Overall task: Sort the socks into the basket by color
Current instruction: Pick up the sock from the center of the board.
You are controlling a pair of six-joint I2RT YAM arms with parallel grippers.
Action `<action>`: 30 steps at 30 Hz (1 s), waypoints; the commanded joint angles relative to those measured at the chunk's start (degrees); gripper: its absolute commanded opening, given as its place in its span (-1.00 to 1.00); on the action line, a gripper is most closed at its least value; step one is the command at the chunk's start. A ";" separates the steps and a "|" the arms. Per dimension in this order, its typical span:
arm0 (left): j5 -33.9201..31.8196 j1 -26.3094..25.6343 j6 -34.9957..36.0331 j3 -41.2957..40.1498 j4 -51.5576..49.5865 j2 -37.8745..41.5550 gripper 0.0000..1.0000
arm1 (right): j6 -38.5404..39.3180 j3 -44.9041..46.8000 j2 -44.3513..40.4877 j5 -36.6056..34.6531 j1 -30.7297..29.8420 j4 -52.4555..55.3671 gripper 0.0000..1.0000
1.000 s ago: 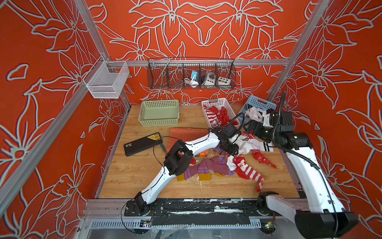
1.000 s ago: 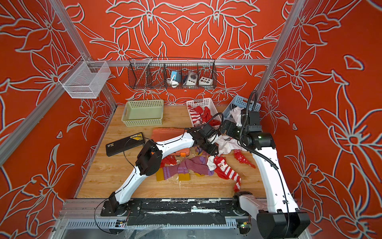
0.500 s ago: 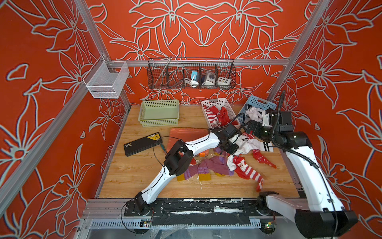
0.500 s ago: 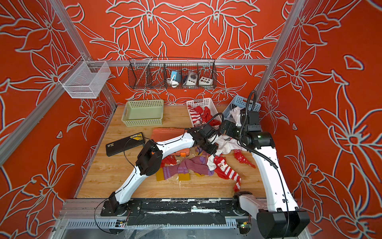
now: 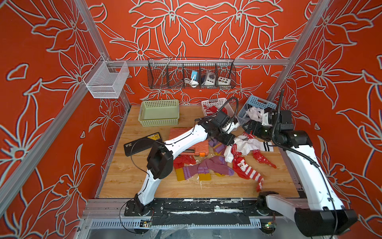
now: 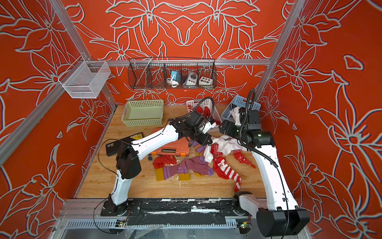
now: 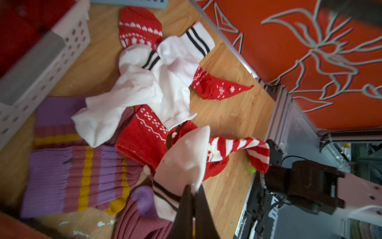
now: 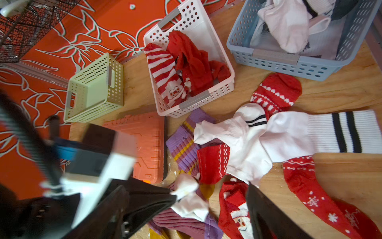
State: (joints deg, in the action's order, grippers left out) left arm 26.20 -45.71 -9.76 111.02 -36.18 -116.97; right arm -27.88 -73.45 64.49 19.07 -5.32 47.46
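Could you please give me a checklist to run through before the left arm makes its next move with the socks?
1. Grip: left hand shut on white sock: ok.
2. Sock free: not ok, it overlies a red sock.
3. Target: blue basket holds whites: ok.
4. Way there: likely not ok, right hand sits before the blue basket.
5. Spare arm: right hand open: ok.
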 commanded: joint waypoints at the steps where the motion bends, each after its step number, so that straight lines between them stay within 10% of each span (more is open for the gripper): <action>1: 3.75 2.38 -2.03 -2.61 0.83 4.59 -1.00 | 1.72 -1.37 -0.55 3.60 -0.40 0.57 0.60; 9: 7.93 6.69 -8.16 -7.27 4.92 12.00 -1.00 | 2.49 -0.19 1.66 18.08 -1.72 -4.85 0.26; 22: 16.54 10.81 -26.55 -7.02 17.32 14.68 -1.00 | 8.00 0.99 4.09 20.83 -8.60 -10.57 0.78; 30: 18.71 11.23 -31.59 -6.61 20.49 14.85 -1.00 | 9.74 -1.70 8.64 17.43 -12.51 -15.81 0.75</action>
State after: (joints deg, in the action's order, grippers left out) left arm 42.65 -34.76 -38.35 103.77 -18.76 -104.20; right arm -19.97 -73.23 72.27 38.13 -16.80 35.14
